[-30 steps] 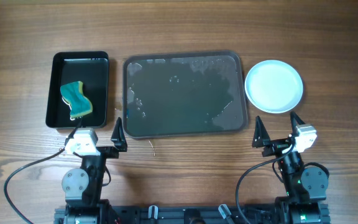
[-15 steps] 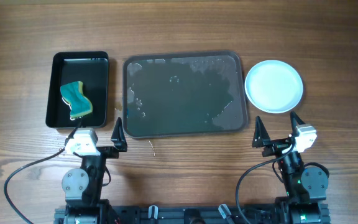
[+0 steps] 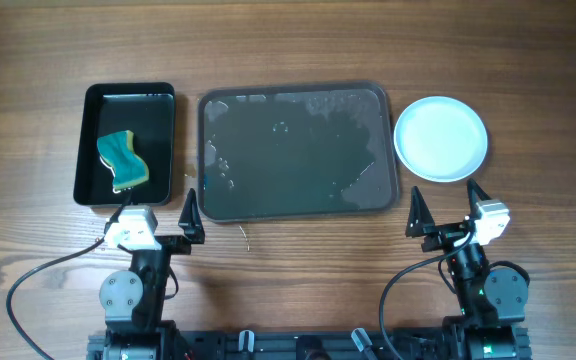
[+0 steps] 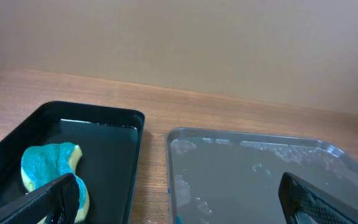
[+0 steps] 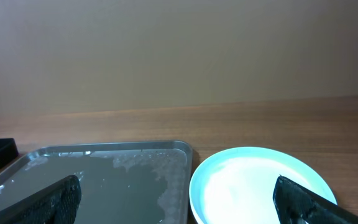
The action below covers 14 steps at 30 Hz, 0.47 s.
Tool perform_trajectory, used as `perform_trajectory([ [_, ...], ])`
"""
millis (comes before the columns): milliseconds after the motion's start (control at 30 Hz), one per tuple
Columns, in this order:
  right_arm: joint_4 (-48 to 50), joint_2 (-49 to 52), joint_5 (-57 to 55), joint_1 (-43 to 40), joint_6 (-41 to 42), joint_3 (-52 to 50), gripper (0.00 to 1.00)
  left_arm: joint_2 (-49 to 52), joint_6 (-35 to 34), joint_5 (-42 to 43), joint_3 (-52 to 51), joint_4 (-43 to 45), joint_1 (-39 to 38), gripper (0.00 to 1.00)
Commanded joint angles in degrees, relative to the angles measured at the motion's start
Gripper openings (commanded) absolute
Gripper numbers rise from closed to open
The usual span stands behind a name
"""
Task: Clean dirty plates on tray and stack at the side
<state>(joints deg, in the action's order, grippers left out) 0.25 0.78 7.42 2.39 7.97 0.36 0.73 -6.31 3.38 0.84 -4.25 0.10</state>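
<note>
Upper right: a plate is sitting just beside the wet tray. Left gripper and right gripper are gaping empty; a careless sweep risks knocking the plate.

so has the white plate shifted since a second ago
No. In the overhead view the white plate lies in the same spot, just right of the grey tray, with the same narrow gap to the tray's right rim as before.

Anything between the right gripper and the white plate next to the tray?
Nothing visible. The right gripper sits open just short of the plate, only bare table between them; the tray lies off to the side.
</note>
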Motion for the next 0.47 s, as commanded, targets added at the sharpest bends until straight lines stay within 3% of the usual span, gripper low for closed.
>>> perform_trajectory([
  [0,0.2,-0.6,-0.7,0.3,1.2,-0.1,1.0,-0.5,-0.1,1.1,-0.5,0.2,-0.2,1.0],
  [433,0.2,-0.6,-0.6,0.3,1.2,-0.1,1.0,-0.5,-0.1,1.1,-0.5,0.2,-0.2,1.0],
])
